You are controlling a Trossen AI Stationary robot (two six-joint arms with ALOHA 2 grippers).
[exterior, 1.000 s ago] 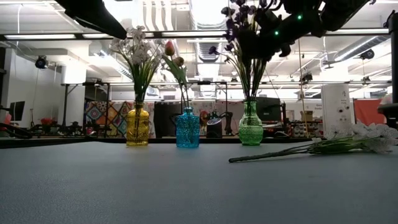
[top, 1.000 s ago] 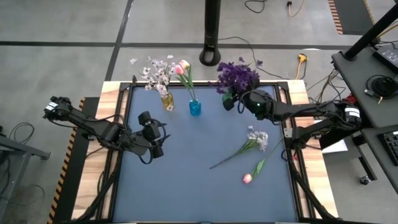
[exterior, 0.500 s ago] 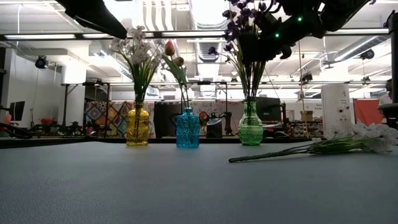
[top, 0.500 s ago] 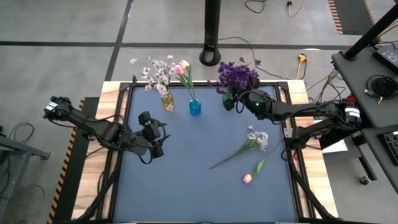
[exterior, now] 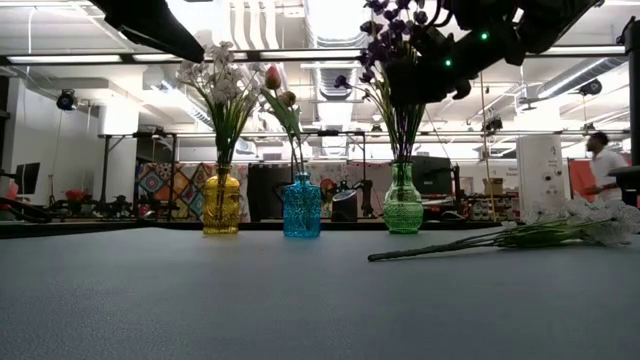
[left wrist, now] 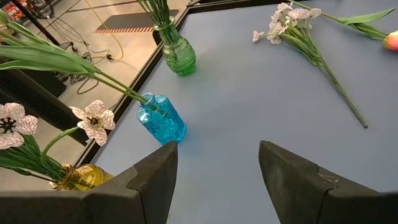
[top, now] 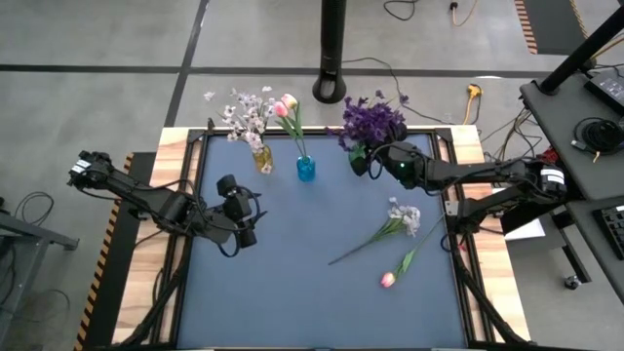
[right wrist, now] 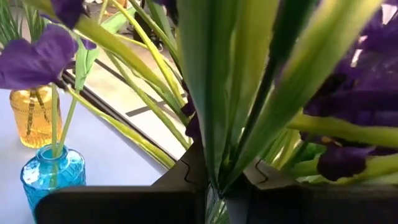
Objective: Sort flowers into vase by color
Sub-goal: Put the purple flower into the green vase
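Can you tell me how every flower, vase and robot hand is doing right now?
yellow vase: upright, holding white sprigs.
blue vase: upright, holding pink tulips.
green vase: upright, purple blooms standing in it.
white sprig: lying flat on the mat, not sorted yet.
pink tulip: lying flat on the mat, not sorted yet.
right gripper: shut on the purple stems above the green vase.
left gripper: open, empty, over the mat.

3 vases [top: 305,168] line the far edge; the mat's [top: 292,273] near half lies open.
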